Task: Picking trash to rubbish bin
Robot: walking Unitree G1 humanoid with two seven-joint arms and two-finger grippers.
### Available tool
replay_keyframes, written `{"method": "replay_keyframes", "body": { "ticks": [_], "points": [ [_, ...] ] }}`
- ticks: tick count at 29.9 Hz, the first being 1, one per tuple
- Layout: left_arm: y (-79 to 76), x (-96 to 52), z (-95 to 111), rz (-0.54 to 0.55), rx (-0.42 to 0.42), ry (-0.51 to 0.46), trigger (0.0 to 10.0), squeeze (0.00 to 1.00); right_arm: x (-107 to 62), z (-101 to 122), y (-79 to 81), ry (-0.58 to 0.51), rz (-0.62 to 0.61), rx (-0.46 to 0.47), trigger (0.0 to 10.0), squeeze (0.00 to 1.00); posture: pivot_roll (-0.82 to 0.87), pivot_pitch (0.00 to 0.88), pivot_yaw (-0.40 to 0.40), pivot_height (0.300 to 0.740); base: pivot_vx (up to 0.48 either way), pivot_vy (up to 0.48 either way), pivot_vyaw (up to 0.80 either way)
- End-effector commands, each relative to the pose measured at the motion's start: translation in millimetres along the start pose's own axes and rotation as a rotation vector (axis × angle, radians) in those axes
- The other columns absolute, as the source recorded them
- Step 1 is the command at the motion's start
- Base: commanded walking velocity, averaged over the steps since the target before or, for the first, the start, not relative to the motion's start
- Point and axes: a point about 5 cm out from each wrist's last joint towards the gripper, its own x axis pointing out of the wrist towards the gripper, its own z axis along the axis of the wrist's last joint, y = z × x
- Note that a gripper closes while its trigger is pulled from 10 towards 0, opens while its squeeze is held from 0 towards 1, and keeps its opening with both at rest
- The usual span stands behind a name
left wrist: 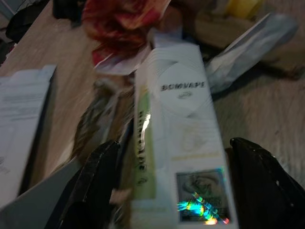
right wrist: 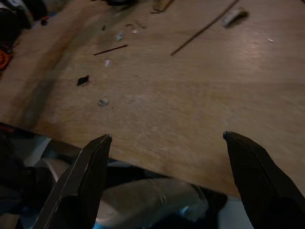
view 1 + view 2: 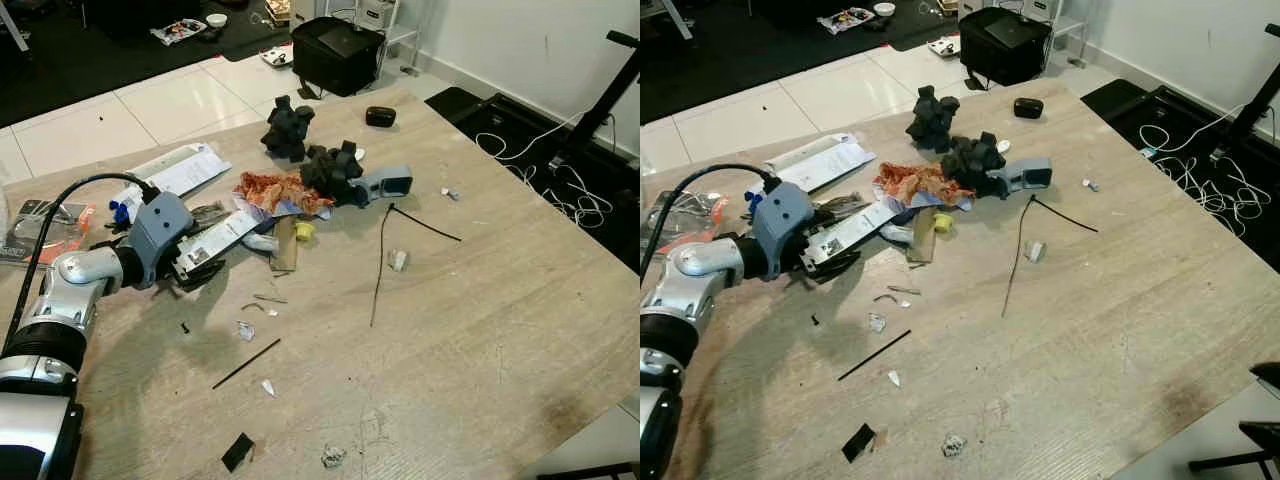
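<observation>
Your left end effector (image 1: 169, 191) sits low over the desk (image 3: 480, 330) with its fingers spread wide, one on each side of a long white carton (image 1: 183, 143); from the wrist view you cannot tell whether either finger touches it. The carton is smooth printed cardboard with a shiny hologram sticker. Just beyond it lie a crumpled orange-red wrapper (image 3: 280, 188) and lumpy black foam pieces (image 3: 332, 170). Your right end effector (image 2: 167, 176) hangs wide open off the wood-grain desk's edge, holding nothing.
</observation>
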Motion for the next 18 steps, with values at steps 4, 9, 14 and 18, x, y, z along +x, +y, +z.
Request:
{"method": "replay_keyframes", "body": {
  "ticks": [4, 9, 14, 18],
  "points": [
    [-11.0, 8.4, -2.0, -0.028, 0.02, 0.003, 10.0, 0.0, 14.4, -1.8, 7.7, -0.005, 0.069, 0.016, 10.0, 0.0, -0.27, 0.378, 0.047, 0.74, 0.0, 0.0, 0.0],
    [-18.8, 17.0, -9.1, 0.008, 0.02, 0.046, 10.0, 0.0, 19.5, 6.5, 16.9, 0.026, 0.12, 0.008, 10.0, 0.0, -0.29, 0.399, 0.04, 0.74, 0.0, 0.0, 0.0],
    [-23.6, 20.7, -12.6, 0.018, 0.02, 0.063, 10.0, 0.0, 20.2, 7.3, 19.8, 0.031, 0.125, 0.009, 10.0, 0.0, -0.29, 0.4, 0.038, 0.74, 0.0, 0.0, 0.0],
    [-23.9, 22.1, -13.1, 0.034, 0.021, 0.07, 10.0, 0.0, 20.9, 9.8, 20.7, 0.024, 0.117, -0.004, 10.0, 0.0, -0.29, 0.399, 0.039, 0.74, 0.0, 0.0, 0.0]
  ]
}}
